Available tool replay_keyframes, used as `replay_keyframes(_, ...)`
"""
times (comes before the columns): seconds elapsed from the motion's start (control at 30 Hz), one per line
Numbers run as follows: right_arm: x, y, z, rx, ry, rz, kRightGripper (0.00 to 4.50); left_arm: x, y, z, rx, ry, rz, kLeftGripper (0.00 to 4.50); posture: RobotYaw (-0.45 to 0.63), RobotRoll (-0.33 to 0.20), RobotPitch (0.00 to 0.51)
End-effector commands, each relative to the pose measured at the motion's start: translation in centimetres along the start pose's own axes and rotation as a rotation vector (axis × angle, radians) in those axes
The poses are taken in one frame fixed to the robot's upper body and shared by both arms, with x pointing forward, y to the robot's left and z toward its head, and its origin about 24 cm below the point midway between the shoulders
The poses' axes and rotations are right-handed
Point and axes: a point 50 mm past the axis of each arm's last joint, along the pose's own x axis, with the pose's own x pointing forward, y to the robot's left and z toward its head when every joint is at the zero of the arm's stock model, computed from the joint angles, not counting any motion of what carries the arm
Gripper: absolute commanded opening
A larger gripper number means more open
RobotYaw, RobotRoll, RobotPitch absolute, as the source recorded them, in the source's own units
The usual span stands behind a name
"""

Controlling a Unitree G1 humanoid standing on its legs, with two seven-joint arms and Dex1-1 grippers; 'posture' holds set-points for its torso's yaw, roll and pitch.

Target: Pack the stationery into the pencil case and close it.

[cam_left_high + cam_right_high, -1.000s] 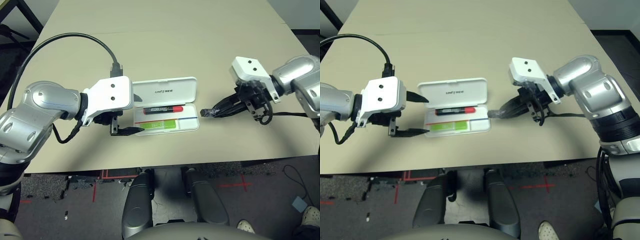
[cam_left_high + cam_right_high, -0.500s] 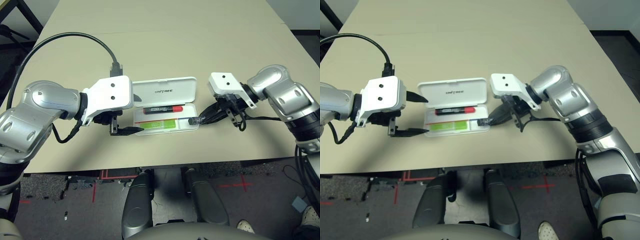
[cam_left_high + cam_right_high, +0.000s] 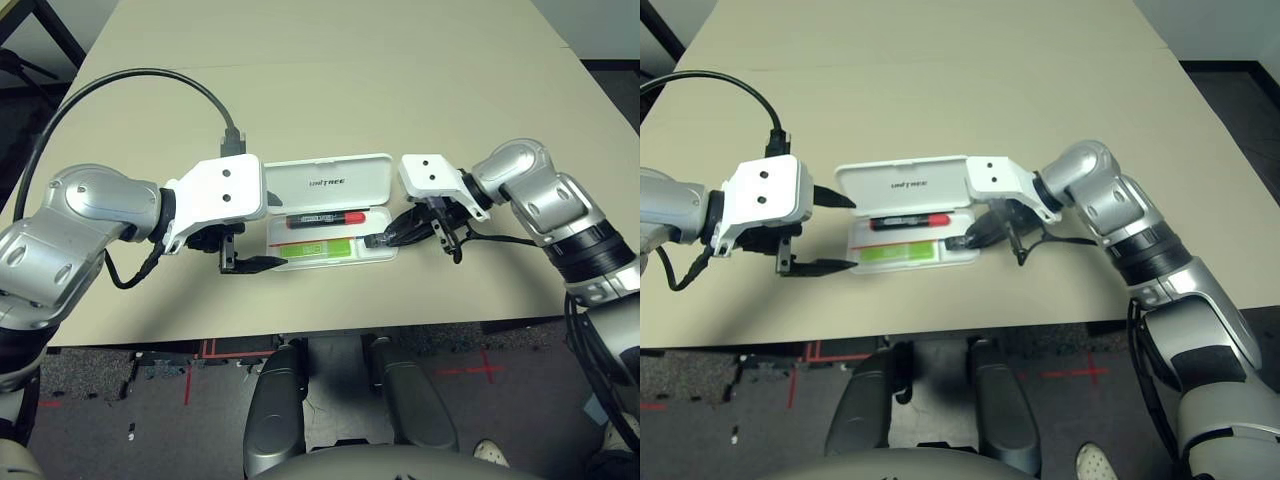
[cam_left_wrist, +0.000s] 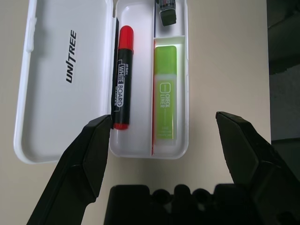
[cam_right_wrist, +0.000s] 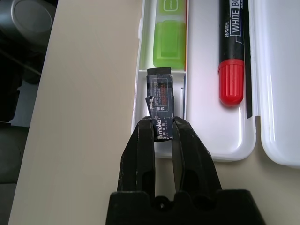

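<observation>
The white pencil case (image 3: 332,181) lies open in the middle of the table, lid tilted back. In its tray rest the red-and-black marker (image 3: 327,217) and, in front of it, the light-green highlighter (image 3: 320,247). My right gripper (image 5: 161,124) is shut on the tiny dark grey piece (image 5: 159,89) and holds it low over the tray's right-end compartment, just past the highlighter's end. My left gripper (image 3: 832,232) stands open at the case's left end, its fingers apart and spanning the tray's width without touching it.
The beige table (image 3: 350,90) stretches bare behind the case. A black cable (image 3: 130,75) loops from my left wrist over the table's left part. The table's front edge (image 3: 330,335) runs close below the case.
My right arm has swung left from the table's right side to the case, carrying the dark grey piece over the tray's right end. The left arm has not moved.
</observation>
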Motion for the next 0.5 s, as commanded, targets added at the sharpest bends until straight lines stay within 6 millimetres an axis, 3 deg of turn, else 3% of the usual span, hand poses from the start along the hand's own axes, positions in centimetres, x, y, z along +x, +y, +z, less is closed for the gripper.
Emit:
replay_keyframes(0.03,0.3,0.0,-0.1,-0.011,0.002,0.001,1.64,-0.2,-0.3,0.2,0.021,0.012,-0.004,4.5,0.05,0.0,0.241)
replay_keyframes(0.3,-1.2,-0.2,0.6,-0.036,-0.025,-0.035,4.48,-0.1,-0.3,0.1,0.02,0.014,-0.008,4.5,0.04,0.0,0.241)
replay_keyframes(0.5,-4.8,0.7,1.2,0.034,-0.087,-0.049,4.48,-0.1,-0.3,-0.1,0.019,0.017,-0.009,4.5,0.04,0.0,0.236)
